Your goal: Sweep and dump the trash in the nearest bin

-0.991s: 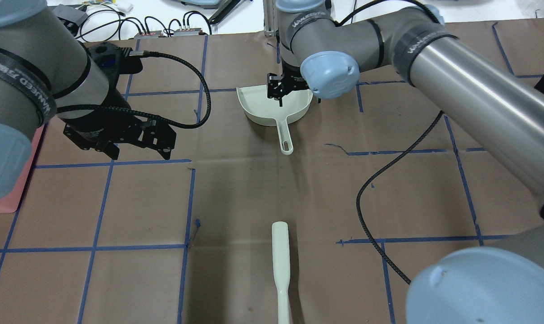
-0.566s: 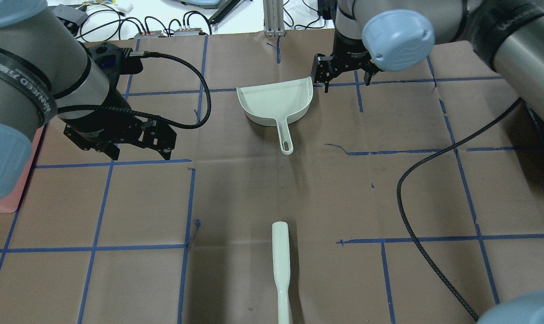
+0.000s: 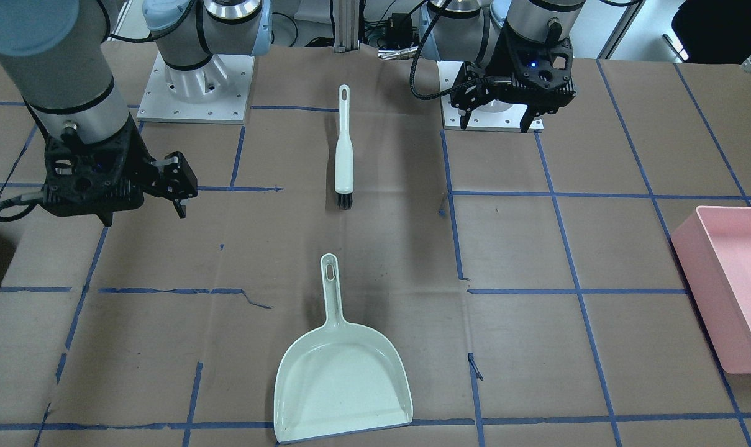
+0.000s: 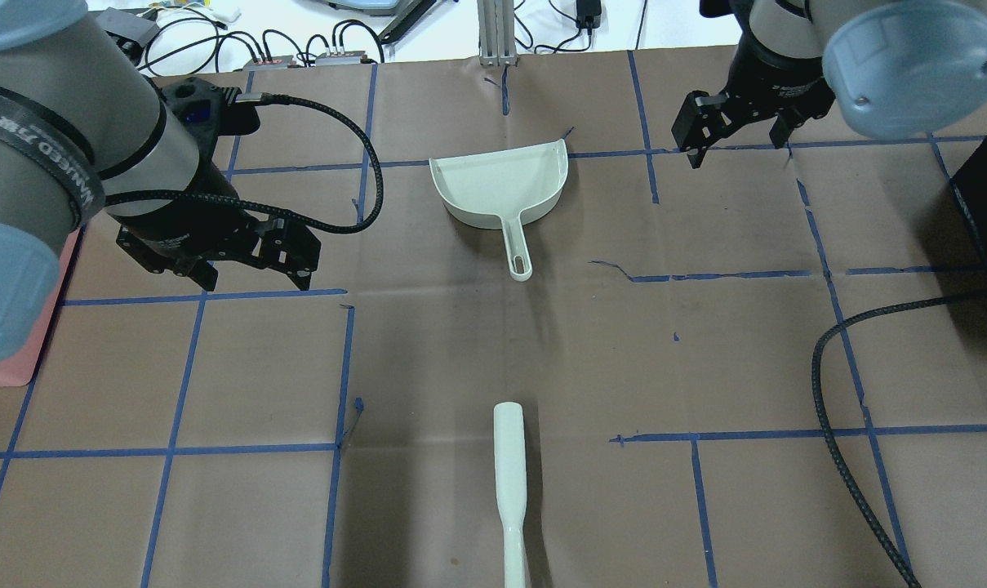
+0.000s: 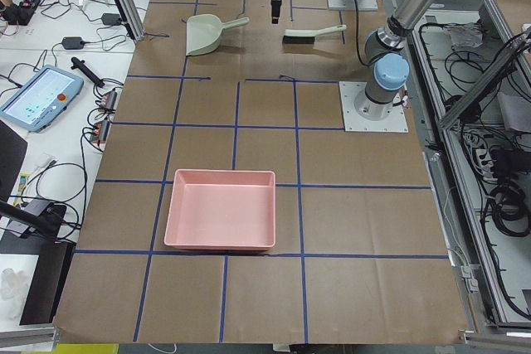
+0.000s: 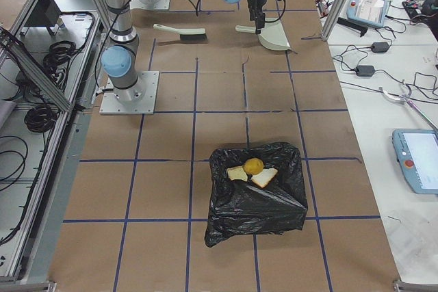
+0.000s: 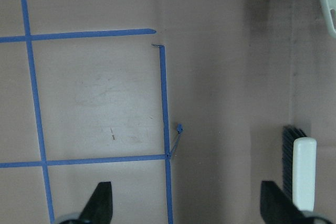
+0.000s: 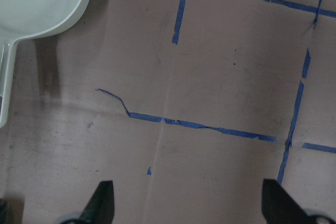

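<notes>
over the bare brown paper, left gripper [image 4: 256, 276] and right gripper [image 4: 738, 145] both hang with fingers spread wide, gripping nothing, touching nothing. the trash — yellow lump [image 6: 253, 166] and two bread pieces [image 6: 237, 174] — lies in the black bag [image 6: 260, 206], well apart from dustpan [image 4: 497, 188] and brush [image 4: 509, 465]. judged light: bread soft and crumbly, lump firmer and apt to roll — better swept than pinched.

Dustpan [image 4: 500, 184] and brush [image 4: 509, 465] lie well apart on the midline, with open paper [image 4: 428, 343] between and beside them. Pink tray [image 5: 220, 209] and black bag [image 6: 253, 206] sit at the table's ends.
</notes>
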Action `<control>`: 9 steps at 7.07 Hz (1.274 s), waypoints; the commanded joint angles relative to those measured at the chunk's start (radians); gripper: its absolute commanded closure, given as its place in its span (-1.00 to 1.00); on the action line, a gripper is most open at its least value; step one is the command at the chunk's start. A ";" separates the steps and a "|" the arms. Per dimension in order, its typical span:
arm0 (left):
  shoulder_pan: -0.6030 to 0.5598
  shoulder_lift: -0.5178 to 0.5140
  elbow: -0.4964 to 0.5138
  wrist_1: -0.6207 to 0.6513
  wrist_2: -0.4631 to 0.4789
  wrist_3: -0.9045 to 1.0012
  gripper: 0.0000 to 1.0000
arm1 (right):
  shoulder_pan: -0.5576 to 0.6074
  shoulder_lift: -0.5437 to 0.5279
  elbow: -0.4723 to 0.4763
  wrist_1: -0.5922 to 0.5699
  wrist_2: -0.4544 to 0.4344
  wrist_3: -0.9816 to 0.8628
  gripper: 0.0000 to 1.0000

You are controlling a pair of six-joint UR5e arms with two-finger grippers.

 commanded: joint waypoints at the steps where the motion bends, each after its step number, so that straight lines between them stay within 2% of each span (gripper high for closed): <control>1: 0.000 -0.001 -0.001 0.001 0.003 0.000 -0.99 | -0.001 -0.075 0.005 0.023 0.012 0.010 -1.00; 3: 0.000 0.000 -0.004 0.001 0.003 0.000 -0.99 | 0.010 -0.083 0.008 0.029 0.012 0.067 -1.00; 9: 0.000 0.000 -0.004 0.002 -0.002 0.000 -0.99 | 0.008 -0.088 0.013 0.032 0.012 0.066 -1.00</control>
